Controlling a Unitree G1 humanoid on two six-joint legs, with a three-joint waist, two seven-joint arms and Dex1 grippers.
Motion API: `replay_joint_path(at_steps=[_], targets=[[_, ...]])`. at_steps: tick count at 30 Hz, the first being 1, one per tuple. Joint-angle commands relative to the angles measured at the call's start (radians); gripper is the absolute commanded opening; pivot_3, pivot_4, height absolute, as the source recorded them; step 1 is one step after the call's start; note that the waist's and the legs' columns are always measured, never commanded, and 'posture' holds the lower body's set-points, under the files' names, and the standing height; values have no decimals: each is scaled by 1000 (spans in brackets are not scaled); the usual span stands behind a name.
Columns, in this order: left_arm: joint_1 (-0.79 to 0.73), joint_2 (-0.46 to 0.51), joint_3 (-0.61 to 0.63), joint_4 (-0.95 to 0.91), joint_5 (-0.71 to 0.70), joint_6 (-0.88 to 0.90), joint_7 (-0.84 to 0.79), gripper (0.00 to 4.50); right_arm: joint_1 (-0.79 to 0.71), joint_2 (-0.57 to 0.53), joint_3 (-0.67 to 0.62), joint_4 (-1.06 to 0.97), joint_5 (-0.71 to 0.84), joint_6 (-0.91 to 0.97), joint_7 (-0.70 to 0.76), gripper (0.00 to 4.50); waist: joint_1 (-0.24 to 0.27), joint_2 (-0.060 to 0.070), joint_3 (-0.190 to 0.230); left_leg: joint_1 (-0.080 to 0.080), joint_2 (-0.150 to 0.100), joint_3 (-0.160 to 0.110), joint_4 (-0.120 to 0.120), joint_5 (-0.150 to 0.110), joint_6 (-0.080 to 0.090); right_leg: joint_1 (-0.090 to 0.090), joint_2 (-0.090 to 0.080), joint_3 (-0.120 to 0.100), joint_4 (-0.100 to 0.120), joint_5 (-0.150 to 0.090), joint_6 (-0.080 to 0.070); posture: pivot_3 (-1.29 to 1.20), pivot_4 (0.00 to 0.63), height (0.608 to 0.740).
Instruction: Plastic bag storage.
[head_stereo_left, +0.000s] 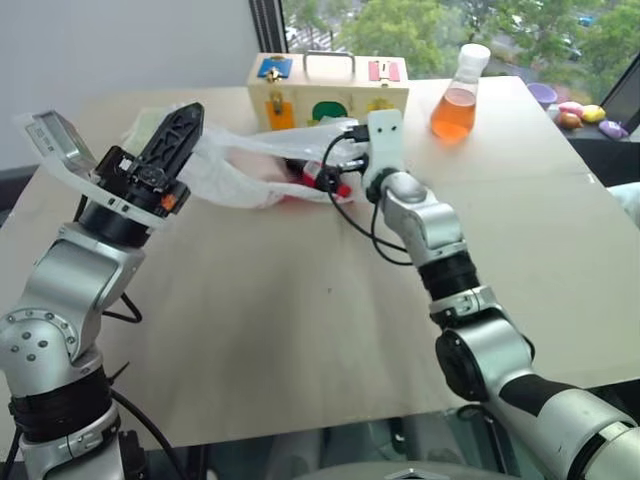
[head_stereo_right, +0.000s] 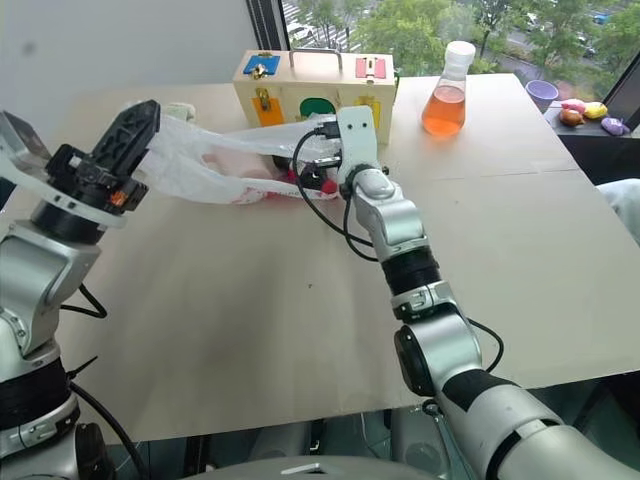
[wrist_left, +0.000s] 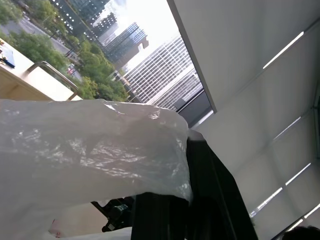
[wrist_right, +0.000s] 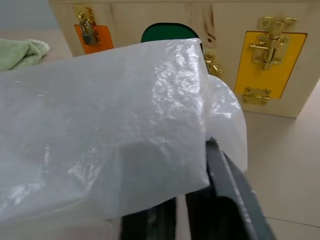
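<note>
The plastic bag (head_stereo_left: 240, 165), thin, white and crinkly, hangs stretched above the table between my two grippers. Something red (head_stereo_left: 330, 186) shows through it near its right end. My left gripper (head_stereo_left: 190, 112) is raised at the left, pointing up, and is shut on the bag's left end. In the left wrist view the bag (wrist_left: 90, 155) drapes over one black finger (wrist_left: 215, 190). My right gripper (head_stereo_left: 335, 140) reaches level in front of the wooden box (head_stereo_left: 330, 95) and is shut on the bag's right end. In the right wrist view the bag (wrist_right: 100, 130) covers only the tip of its left finger.
The wooden box with latches and a handle stands at the table's back. A flask of orange liquid (head_stereo_left: 458, 100) stands to its right. A pale-green towel (wrist_right: 20, 52) lies left of the box. Small coloured things (head_stereo_left: 580, 112) and a purple cup (head_stereo_left: 543, 95) sit at the far right.
</note>
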Motion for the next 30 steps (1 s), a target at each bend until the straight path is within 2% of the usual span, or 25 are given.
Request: replay_joint_path(at_steps=[1,3,10,14,20,26,30], targets=[[-42,-12,40,-12,-6,-61,36,0,52,-67,-6,-200,100,65,177,33,6,0,0,-1,0,-1,0,0,0,0,0,-1,-1,0,0,0,150,740],[-56,-16,45,1,-3,-74,44,0,93,-117,-6,-298,160,134,267,33,11,0,0,-3,-1,-4,1,0,0,0,-1,-4,-2,0,0,0,150,740],[-79,-22,57,36,-4,-92,50,0,131,-222,-117,-449,314,327,306,33,4,1,1,-5,-1,-5,1,0,0,-1,-1,-5,-2,0,0,0,150,740],[-91,-17,50,59,2,-82,44,0,225,-337,12,-597,332,400,436,33,5,1,1,-5,-1,-5,1,0,0,-1,-1,-5,-2,0,0,0,150,740],[-105,-12,46,81,5,-61,37,0,305,-357,45,-750,464,462,539,33,0,1,1,-6,-1,-5,1,0,0,-3,-1,-5,-2,0,0,0,150,740],[-110,7,76,97,-23,-32,4,0,268,-321,-165,-761,704,516,518,33,7,1,1,-7,-2,-6,3,0,0,-2,-1,-5,-1,0,0,0,150,740],[-202,53,90,144,-8,-35,-28,0,166,-336,-321,-685,859,532,452,33,8,1,3,-8,-2,-6,3,0,0,-3,-1,-6,-1,0,0,0,150,740]])
